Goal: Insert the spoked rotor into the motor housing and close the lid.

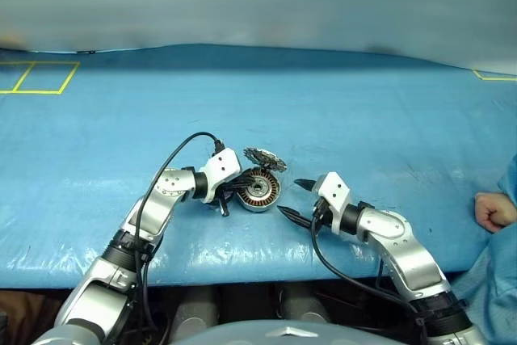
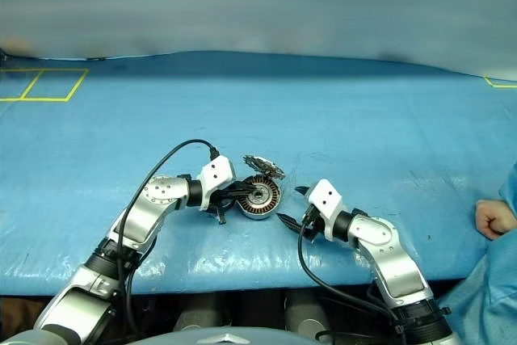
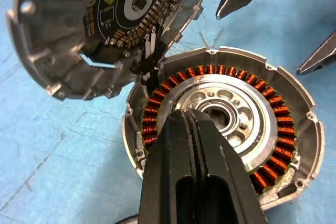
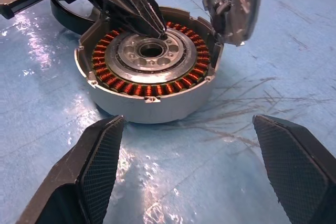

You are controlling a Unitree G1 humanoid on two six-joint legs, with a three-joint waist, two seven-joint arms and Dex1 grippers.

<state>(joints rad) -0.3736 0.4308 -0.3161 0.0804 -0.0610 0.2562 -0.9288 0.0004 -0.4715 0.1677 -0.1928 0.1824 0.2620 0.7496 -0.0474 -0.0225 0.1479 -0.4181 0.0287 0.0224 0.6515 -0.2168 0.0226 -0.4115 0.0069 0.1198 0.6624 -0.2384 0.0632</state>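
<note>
My left gripper (image 3: 191,116) is fully closed, the two black fingers pressed together with nothing between them, and their common tip lies on the silver hub of the motor housing (image 4: 173,51), just beside its central hole; it seems to touch the metal, but I cannot say how hard. The rotor lies on the table cover to the left of the motor housing (image 4: 152,106), outside the ring of copper windings, and from my right wrist it looks level, not tilted. The housing rests on the blue table cover (image 1: 363,119) between my two hands. The lid (image 4: 236,3) stands open at the far edge of the housing, joined there, with its circuit face turned toward the windings. My right gripper (image 4: 187,121) is wide open and holds nothing; it waits low over the cover, near the housing wall but apart from it. I judge that the insertion is still to be done and the next step is to pick up the rotor. To do it well, I should open my left gripper at the rotor, grasp it and set it straight down at the hub, not on one side, so the rotor does not tip or scrape the windings. My right fingers could come against the wall to stop the housing from sliding on the glossy cover. Before I fold the lid down, my left tip must be out of its path, and the thin wires at the joint should not be pinched under the rim.
</note>
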